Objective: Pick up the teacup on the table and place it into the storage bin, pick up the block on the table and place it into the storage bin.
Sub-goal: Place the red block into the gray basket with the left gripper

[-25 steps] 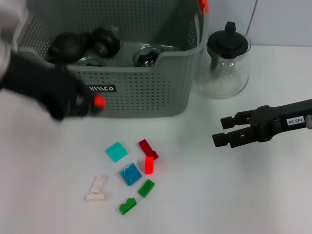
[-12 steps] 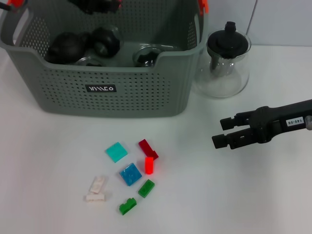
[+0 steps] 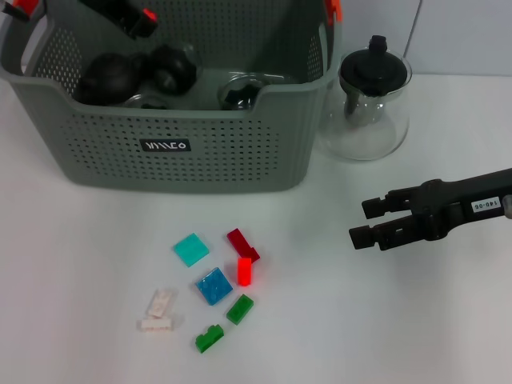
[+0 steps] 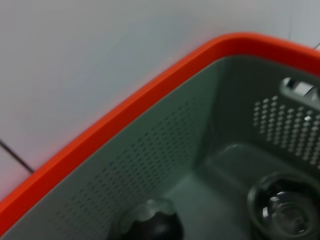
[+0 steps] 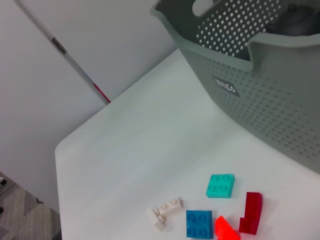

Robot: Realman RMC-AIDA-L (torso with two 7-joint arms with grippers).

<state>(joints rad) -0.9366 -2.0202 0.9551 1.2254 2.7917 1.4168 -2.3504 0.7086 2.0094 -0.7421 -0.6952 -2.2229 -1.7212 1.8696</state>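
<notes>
A pile of little blocks lies on the white table (image 3: pixel 80 264), in front of the storage bin (image 3: pixel 208 144). The blocks nearest the robot are a green block (image 3: pixel 210 338) and a second green block (image 3: pixel 239 309). Beside them, to the robot's left, lie two white blocks (image 3: pixel 158 310). A bit closer to the storage bin sits a blue block (image 3: pixel 214 286), and just beside it stands a bright red block (image 3: pixel 245 270). Next come a teal block (image 3: pixel 191 249) and a dark red block (image 3: pixel 242 243), the ones closest to the storage bin. None of them touch the bin.

The right gripper (image 3: pixel 364 223) hangs over the table, off to the right of the blocks and in front of the storage bin's right corner. Its two fingers are apart and hold nothing.

The storage bin is big and grey with lots of little holes, orange clips and a small black label (image 3: pixel 166 146). Inside it are dark round things (image 3: pixel 136 72) and a clear glass thing, maybe the teacup (image 3: pixel 240 90).

Just to the right of the storage bin stands a glass teapot (image 3: pixel 366 104) with a black lid.

The left gripper (image 3: pixel 128 14) is up over the far left part of the storage bin. It is black with a small red block (image 3: pixel 148 15) at its tip. One cannot tell if its fingers are together or apart.
</notes>
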